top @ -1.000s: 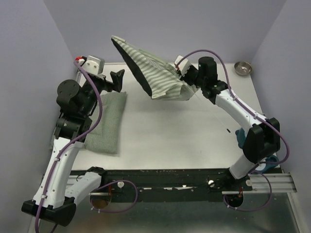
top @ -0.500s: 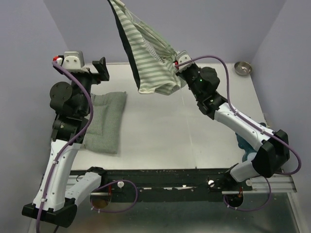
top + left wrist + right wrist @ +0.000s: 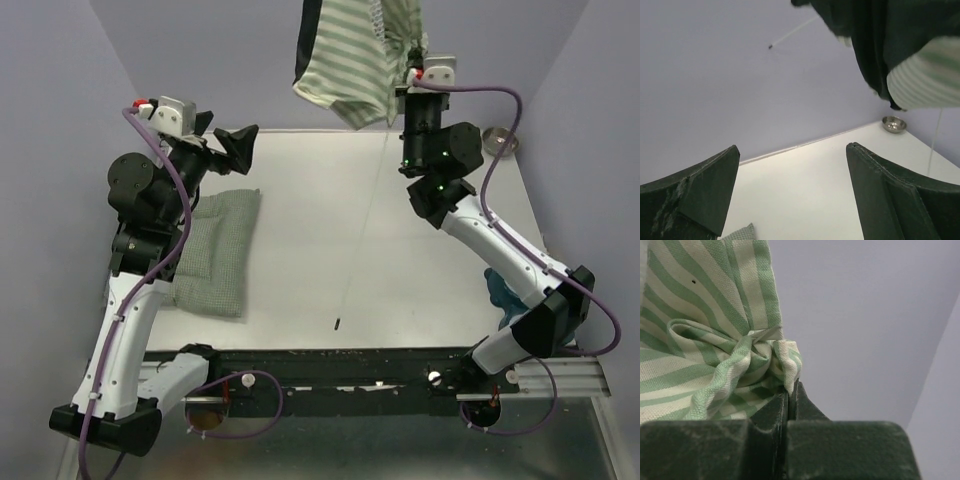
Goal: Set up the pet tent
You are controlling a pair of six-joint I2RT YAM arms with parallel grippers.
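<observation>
High above the table [image 3: 330, 230], tent [image 3: 350, 50] clamped by a bunched fold in right claw [image 3: 789, 390], likely to hang free; left claw [image 3: 792, 146] spread wide, empty.

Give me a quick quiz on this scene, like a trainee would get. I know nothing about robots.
1. True or false: the left pincer is open and holds nothing.
2. The tent is: A lying flat; B hanging in the air; C set up and standing.
3. Which pincer grips the tent?

Key: 1 true. 2 B. 3 The right pincer, shut on a bunch of the striped fabric.
</observation>
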